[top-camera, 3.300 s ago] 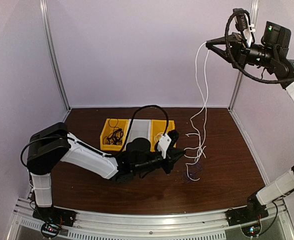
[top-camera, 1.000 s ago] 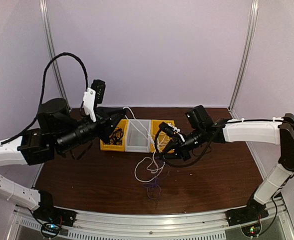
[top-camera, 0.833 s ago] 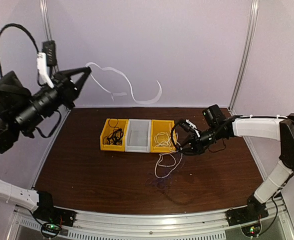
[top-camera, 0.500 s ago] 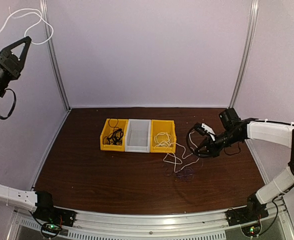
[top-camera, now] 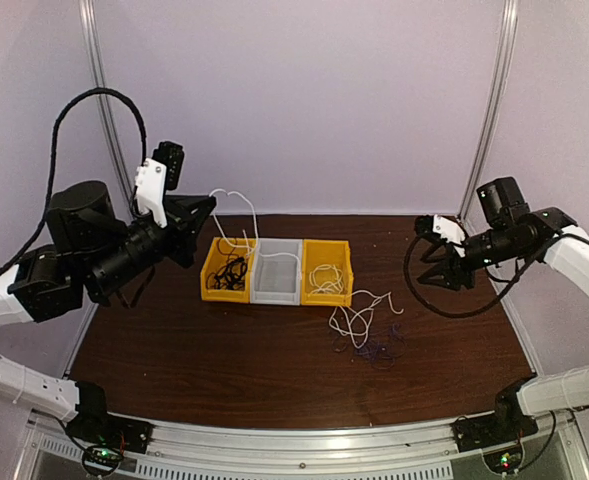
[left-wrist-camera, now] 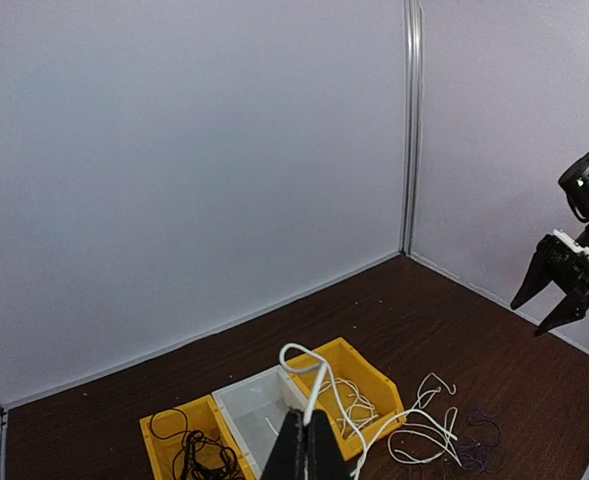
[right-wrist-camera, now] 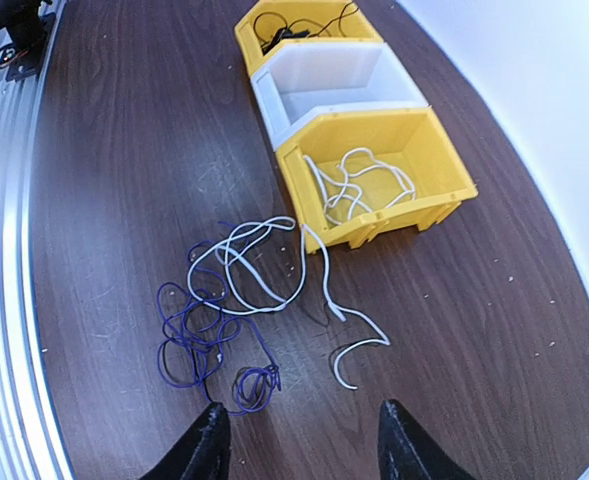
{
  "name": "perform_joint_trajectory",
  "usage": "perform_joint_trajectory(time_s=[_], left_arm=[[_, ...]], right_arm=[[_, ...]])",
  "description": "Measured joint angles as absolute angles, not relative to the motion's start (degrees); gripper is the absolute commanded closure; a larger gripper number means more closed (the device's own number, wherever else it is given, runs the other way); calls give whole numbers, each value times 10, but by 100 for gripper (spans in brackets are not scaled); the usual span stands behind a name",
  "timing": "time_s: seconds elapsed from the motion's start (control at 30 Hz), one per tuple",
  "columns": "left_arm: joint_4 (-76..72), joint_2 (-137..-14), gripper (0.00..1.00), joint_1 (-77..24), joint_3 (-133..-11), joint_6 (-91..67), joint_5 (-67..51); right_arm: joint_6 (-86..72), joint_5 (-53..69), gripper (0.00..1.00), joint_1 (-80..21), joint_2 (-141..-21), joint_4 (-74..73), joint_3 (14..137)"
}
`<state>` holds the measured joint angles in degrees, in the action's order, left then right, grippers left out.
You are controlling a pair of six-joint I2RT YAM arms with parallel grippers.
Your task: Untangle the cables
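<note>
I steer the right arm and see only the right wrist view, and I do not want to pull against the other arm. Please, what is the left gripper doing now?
Observer: The left gripper is shut on a white cable and holds it high above the bins.
Operator: Does this cable hang free, or does it go down somewhere?
Observer: It loops down from the gripper toward the white bin. I cannot tell where its far end lies.
Operator: Is my gripper close to that cable?
Observer: No. The right gripper hovers on the far right side, beyond the loose cables on the table, with the whole row of bins between it and the left gripper.
</note>
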<state>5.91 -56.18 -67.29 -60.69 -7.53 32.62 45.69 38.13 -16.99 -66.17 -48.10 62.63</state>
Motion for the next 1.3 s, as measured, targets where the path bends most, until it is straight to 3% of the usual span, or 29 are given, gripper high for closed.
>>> perform_joint_trajectory(time_s=[0.4,0.7,1.07,1.3], left_arm=[[-2,-734,100,-660,-619,-122,251],[-29,-858,100,-580,-694,-166,163],[-78,-1007,100,-500,-754,-200,55],[-92,-1035,100,-496,-774,-211,31]], right_arm=[[298,377,48,-145,-618,-329,545],[220,368,48,-105,-605,-183,468],[212,363,47,-81,-582,-145,430],[212,361,47,-75,-576,-137,429]])
